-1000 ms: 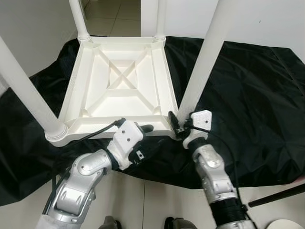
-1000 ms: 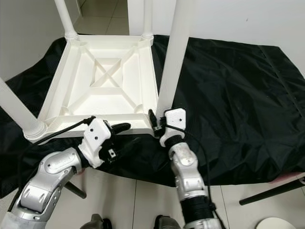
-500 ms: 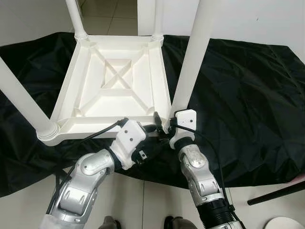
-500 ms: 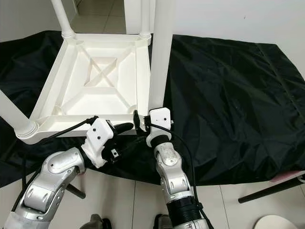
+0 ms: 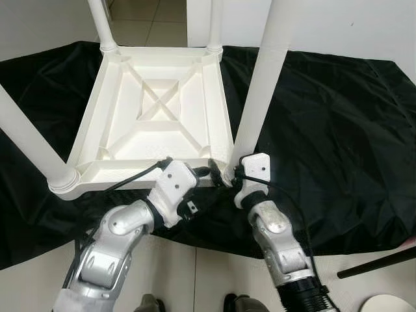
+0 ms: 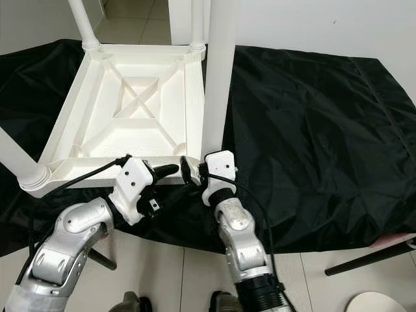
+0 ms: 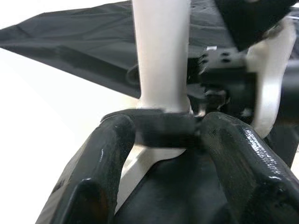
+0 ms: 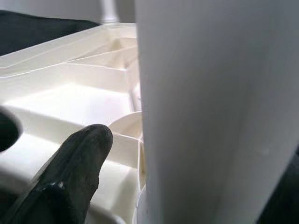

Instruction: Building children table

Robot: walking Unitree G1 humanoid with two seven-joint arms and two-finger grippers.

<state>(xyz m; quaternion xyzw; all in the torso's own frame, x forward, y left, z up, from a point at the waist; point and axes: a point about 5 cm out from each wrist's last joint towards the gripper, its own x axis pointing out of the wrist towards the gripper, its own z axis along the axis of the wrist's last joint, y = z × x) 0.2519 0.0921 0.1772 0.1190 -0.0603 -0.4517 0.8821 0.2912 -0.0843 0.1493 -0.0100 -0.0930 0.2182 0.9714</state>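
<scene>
Seating the near-right leg (image 5: 260,84) squarely matters: the upturned table (image 5: 156,123) lies at 12 o'clock on black cloth (image 5: 338,130). Right gripper (image 5: 229,174) is open around its base; left gripper (image 5: 203,173) jaws straddle it, apart.

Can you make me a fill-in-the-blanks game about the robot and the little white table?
The white table lies ____ down, with its legs pointing up.
It sits on a ____ sheet.
The table has ____ legs.
The right tool is at the bottom of the near right leg, beside the ____ tool.

Missing words: upside; black; four; left
</scene>
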